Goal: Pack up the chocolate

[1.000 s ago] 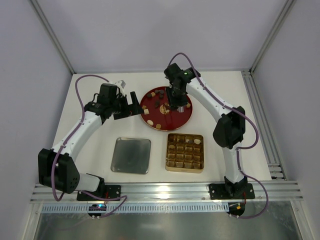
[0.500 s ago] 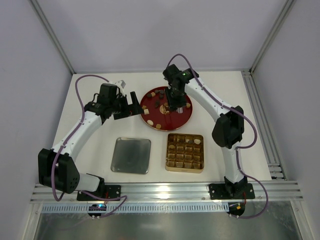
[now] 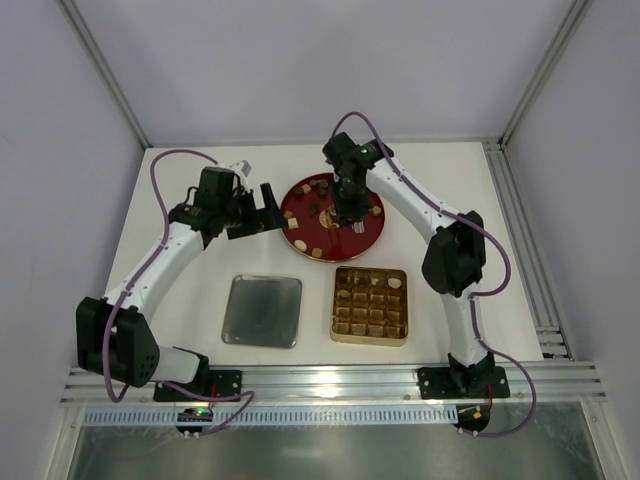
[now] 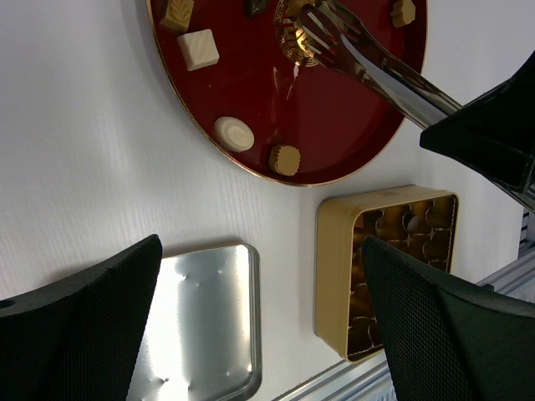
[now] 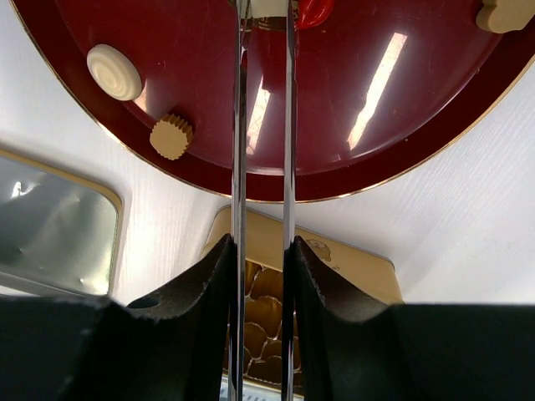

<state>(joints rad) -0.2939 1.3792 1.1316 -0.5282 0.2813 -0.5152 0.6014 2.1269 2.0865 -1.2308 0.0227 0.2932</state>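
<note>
Several small chocolates (image 3: 318, 253) lie scattered on the red plate (image 3: 345, 238), tan, dark and cream. My right gripper (image 3: 350, 200) is shut on metal tongs (image 5: 240, 167) whose arms reach down over the plate's middle. A pale piece (image 5: 267, 7) shows between the tong tips at the frame's edge; I cannot tell whether it is gripped. In the left wrist view the tongs (image 4: 376, 71) point at the plate centre. My left gripper (image 3: 268, 210) is open and empty, just left of the plate. The gold gridded tin (image 3: 340, 305) holds a few pieces.
A silver tin lid (image 3: 262, 311) lies flat to the left of the gridded tin. In the left wrist view a cream square (image 4: 199, 48), a cream round (image 4: 234, 134) and a tan fluted piece (image 4: 285, 159) sit near the plate's rim (image 4: 334, 180).
My right gripper with the tongs has barely moved over the plate. The left arm has not moved.
</note>
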